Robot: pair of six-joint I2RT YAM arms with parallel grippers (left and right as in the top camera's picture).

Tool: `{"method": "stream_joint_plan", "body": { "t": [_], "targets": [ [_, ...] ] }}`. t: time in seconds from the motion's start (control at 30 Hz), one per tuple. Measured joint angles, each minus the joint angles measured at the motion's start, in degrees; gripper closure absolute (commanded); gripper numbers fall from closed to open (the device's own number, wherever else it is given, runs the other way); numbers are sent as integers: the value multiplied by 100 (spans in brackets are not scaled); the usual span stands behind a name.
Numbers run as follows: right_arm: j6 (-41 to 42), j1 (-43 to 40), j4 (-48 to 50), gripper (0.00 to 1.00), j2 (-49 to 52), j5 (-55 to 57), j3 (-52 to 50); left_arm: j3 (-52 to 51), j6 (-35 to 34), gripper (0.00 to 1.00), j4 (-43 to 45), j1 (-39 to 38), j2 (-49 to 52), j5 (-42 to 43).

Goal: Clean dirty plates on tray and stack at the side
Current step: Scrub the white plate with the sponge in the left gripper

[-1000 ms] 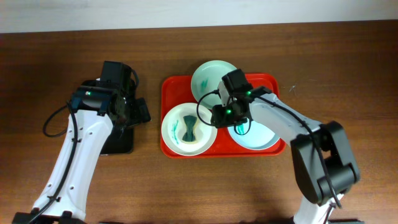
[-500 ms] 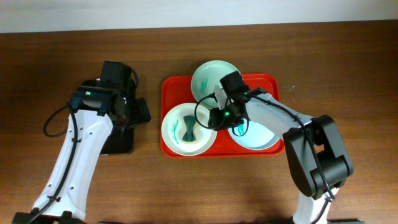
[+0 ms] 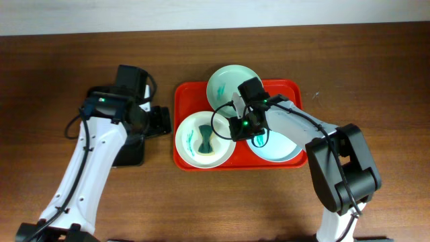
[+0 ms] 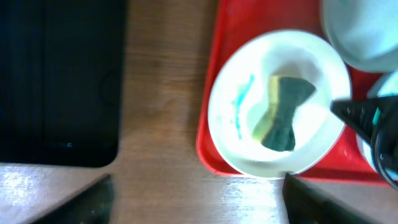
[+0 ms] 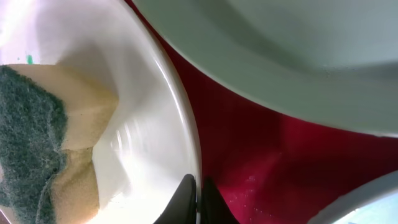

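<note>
The red tray (image 3: 185, 94) holds three plates. The white plate (image 3: 189, 149) at its left carries teal smears and a green-and-yellow sponge (image 3: 205, 139). The mint plate (image 3: 223, 82) is at the back and the light blue plate (image 3: 279, 149) at the right. My right gripper (image 3: 235, 126) is shut on the white plate's right rim (image 5: 189, 149), one finger inside and one outside. My left gripper (image 4: 196, 202) is open and empty above the table just left of the tray, with the white plate (image 4: 233, 134) and sponge (image 4: 283, 112) ahead of it.
A black tray (image 3: 131, 153) lies left of the red tray under my left arm; it fills the upper left of the left wrist view (image 4: 56, 81). Brown wooden table (image 3: 80, 60) lies all around.
My left gripper has moved right, toward the red tray's left edge. My right gripper has lowered slightly and closed on the white plate's rim.
</note>
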Motion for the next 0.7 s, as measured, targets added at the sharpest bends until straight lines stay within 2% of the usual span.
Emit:
{"method": "stream_joint_plan", "body": {
  "t": [0.03,0.17,0.23,0.37,0.53,0.7],
  "targets": [
    [-2,0,2,96,0,0,0,-57,42,58,87,-52,4,61],
    [0,0,20,96,0,-7,0,-317,149,57,564,-310,133,225],
    [0,0,17,96,0,-13,0,-404,122,61,769,-409,267,251],
    [0,0,20,96,0,-20,0,-540,33,59,1399,-713,737,448],
    [-2,0,20,96,0,-24,0,-568,-9,64,2002,-1095,1193,748],
    [0,0,-72,96,0,-22,7,-568,-11,59,2288,-1287,1480,848]
  ]
}}
